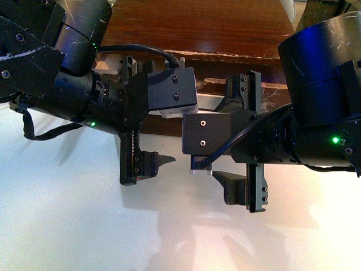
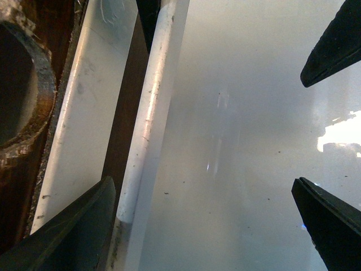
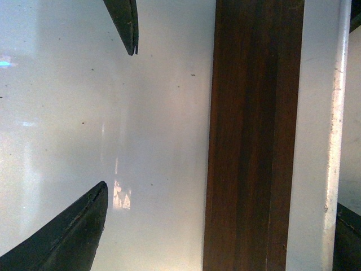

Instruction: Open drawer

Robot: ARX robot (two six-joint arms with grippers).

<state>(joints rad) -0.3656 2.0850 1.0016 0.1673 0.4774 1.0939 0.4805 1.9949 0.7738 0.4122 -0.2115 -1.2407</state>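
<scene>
My left claw (image 2: pixel 203 180) is spread wide, and my right claw (image 3: pixel 220 195) is wide too. They face each other low over the white surface (image 1: pixel 84 226). The drawer (image 2: pixel 84 113) is right there behind them. Its long white handle (image 2: pixel 149 113) runs inside both open spans, just beside one finger (image 2: pixel 73 231) of my left claw.
</scene>
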